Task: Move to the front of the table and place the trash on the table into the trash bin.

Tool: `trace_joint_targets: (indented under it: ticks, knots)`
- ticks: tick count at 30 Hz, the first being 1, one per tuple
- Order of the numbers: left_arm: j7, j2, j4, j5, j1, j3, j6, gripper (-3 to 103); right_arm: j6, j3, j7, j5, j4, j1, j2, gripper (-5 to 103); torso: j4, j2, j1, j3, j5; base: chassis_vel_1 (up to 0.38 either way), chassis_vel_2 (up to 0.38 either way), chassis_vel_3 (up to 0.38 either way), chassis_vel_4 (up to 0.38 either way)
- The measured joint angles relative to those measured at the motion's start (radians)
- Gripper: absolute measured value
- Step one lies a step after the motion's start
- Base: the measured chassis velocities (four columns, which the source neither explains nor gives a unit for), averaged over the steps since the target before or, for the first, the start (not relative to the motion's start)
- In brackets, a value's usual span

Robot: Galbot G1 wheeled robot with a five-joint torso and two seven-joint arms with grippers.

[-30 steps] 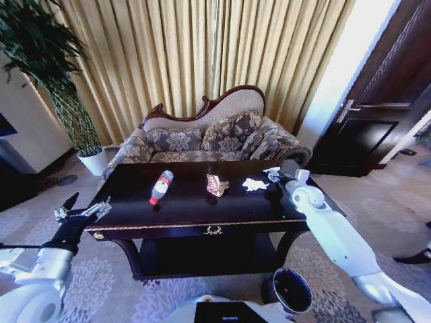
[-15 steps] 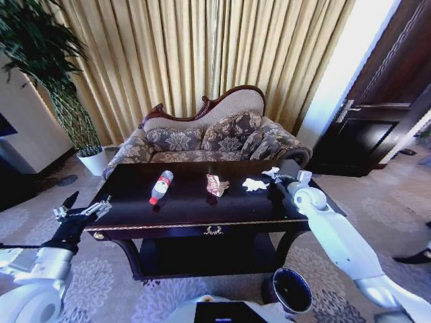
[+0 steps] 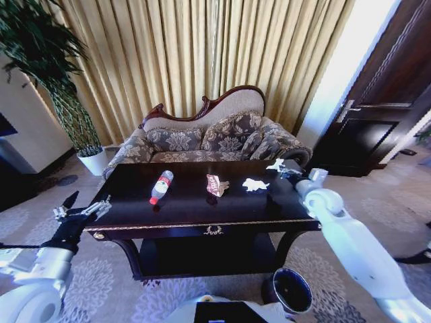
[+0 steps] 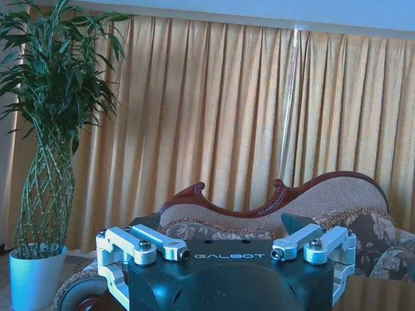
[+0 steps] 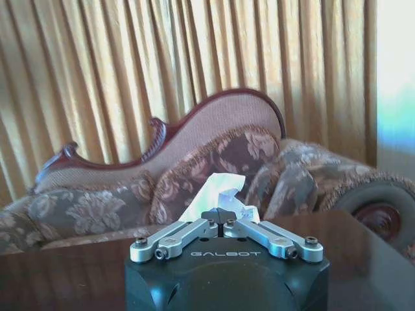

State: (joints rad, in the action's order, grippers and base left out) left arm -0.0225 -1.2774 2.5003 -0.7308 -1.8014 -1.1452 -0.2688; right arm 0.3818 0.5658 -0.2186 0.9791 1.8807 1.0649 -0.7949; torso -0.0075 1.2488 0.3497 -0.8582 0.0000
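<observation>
On the dark table [image 3: 182, 219] lie a clear bottle [image 3: 160, 186] with a red cap, a crumpled red-tan wrapper [image 3: 215, 185] and a white tissue [image 3: 254, 184]. My right gripper [image 3: 281, 169] hovers over the table's back right corner, its fingers shut together in the right wrist view [image 5: 218, 220] on another piece of white tissue [image 5: 217, 194], also visible from the head view [image 3: 274, 165]. My left gripper [image 3: 84, 210] hangs off the table's left end, open and empty [image 4: 227, 254]. The dark trash bin [image 3: 290, 290] stands on the carpet at the table's front right leg.
A patterned sofa [image 3: 202, 138] stands right behind the table. A white plant pot [image 3: 93, 161] with a tall plant is at the back left. A dark door [image 3: 377, 121] is at the right. The table has a lower shelf [image 3: 202, 259].
My right arm has swung to the right and back, carrying the white tissue piece a little farther from the tissue on the table. The left arm has not moved.
</observation>
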Motion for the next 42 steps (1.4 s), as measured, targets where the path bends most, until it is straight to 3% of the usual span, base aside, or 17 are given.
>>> trace_joint_targets:
  ticks: [8, 10, 19, 26, 42]
  knots:
    - [0.002, 0.006, -0.016, -0.020, 0.015, -0.002, 0.002, 100, -0.028, 0.166, -0.002, 0.003, 0.265, 0.246, -0.025, 0, 0.0000, 0.000, 0.000, 0.000, -0.0001, 0.000, 0.000, 0.000, 0.000]
    - [0.003, 0.024, -0.025, -0.029, 0.024, -0.003, 0.002, 100, -0.031, 0.227, -0.001, -0.012, 0.399, 0.366, -0.073, 0, 0.0000, 0.000, 0.000, 0.000, -0.0002, 0.000, 0.000, 0.000, 0.000]
    - [0.001, 0.034, -0.034, -0.041, 0.062, 0.005, -0.006, 100, -0.050, 0.276, -0.002, -0.120, 0.619, 0.588, -0.223, 0, 0.0001, 0.000, 0.000, 0.000, -0.0001, 0.000, 0.000, 0.000, 0.000]
    - [-0.001, 0.034, -0.031, -0.059, 0.061, 0.000, -0.027, 100, -0.053, 0.271, 0.005, -0.228, 0.632, 0.661, -0.289, 0, 0.0001, 0.000, 0.000, 0.000, -0.0001, 0.000, 0.000, 0.000, 0.000]
    - [0.006, 0.033, -0.002, -0.066, 0.062, -0.006, -0.062, 100, -0.081, 0.262, 0.025, -0.272, 0.623, 0.679, -0.322, 0, 0.0001, 0.000, 0.000, 0.000, 0.0001, 0.026, -0.027, -0.022, 0.024]
